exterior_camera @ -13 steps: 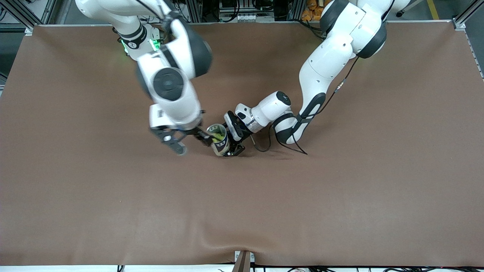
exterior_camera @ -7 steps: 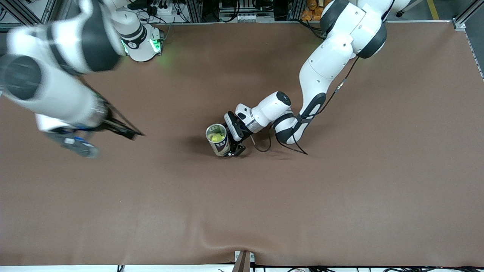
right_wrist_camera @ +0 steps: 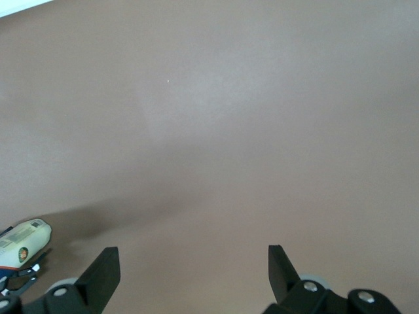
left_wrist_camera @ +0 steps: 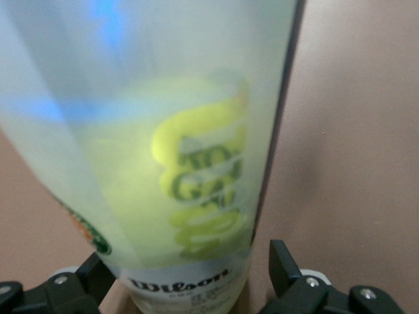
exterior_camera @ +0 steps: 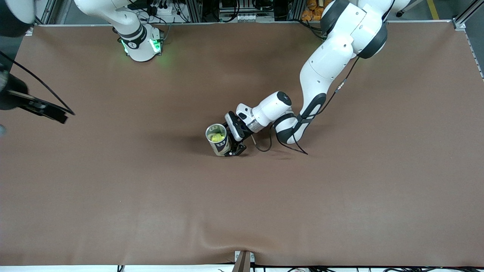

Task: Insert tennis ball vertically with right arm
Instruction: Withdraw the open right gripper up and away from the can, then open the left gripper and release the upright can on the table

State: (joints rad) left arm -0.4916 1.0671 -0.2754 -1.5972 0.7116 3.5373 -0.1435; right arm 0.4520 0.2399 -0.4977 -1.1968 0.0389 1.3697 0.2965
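— Over at the right arm's end of the tabletop (exterior_camera: 113, 196), what do you make out?

— Only the tip of the right pincer (exterior_camera: 45, 110), up over the brown surface at the very edge. The wrist view on that arm shows its fingers (right_wrist_camera: 101, 275) spread wide with nothing between them, just bare brown below.

— And toward the middle?

— A clear tennis ball can (exterior_camera: 218, 139) stands there, open mouth up, tilted a little. A yellow-green tennis ball (exterior_camera: 216, 137) sits inside it, visible through the opening.

— Anything holding the can?

— No, the left pincer (exterior_camera: 237, 140) is open around it low down, from the side toward the left arm's end. In that arm's wrist view the can (left_wrist_camera: 163, 150) fills nearly everything, the ball (left_wrist_camera: 141, 163) a yellow blur through the plastic, Wilson lettering near the base, and a black finger (left_wrist_camera: 285, 268) on each side of it.

— And the left arm itself?

— It comes down from its base, elbow bent, wrist low by the can, a black cable (exterior_camera: 287, 145) looping on the tabletop beside it.
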